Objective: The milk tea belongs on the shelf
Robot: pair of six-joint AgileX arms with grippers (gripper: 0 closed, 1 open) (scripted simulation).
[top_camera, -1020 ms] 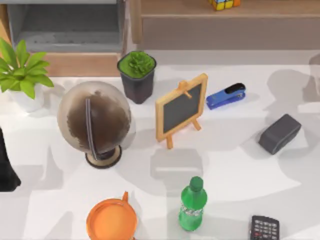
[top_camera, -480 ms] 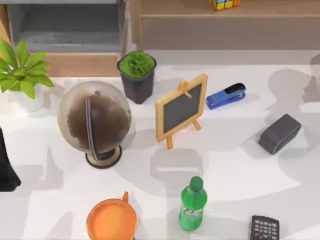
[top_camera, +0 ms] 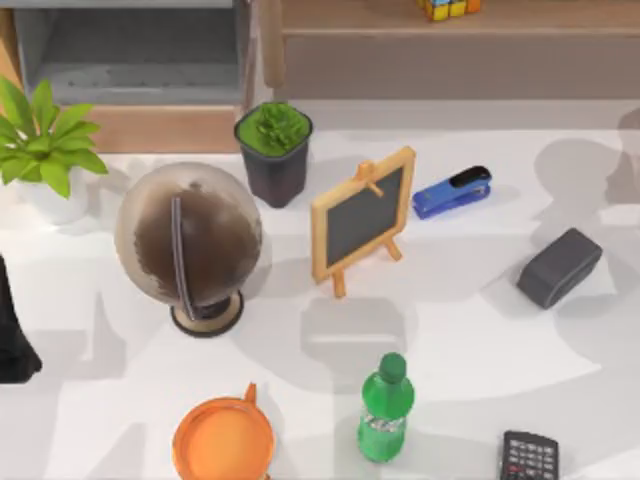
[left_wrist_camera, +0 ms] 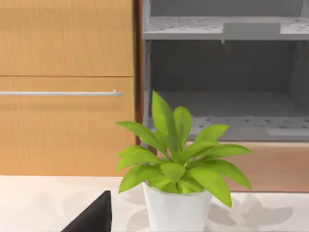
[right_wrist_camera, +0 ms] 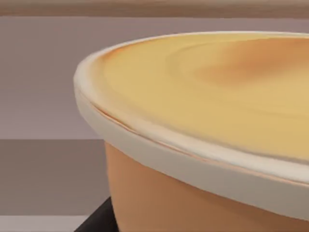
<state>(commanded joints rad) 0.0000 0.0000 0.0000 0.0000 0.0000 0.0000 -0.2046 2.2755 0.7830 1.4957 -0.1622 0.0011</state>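
milk tea [top_camera: 222, 440] orange | bottle [top_camera: 385, 410] green | stapler [top_camera: 452, 192] blue (black top)

Nothing here can be read. The green plastic bottle [top_camera: 385, 410] wears a pale band around its middle, but any print on it is too small to make out. The dark remote-like keypad [top_camera: 529, 457] at the near right edge shows rows of tiny buttons with no legible marks. The small wooden-framed chalkboard [top_camera: 362, 216] is blank.
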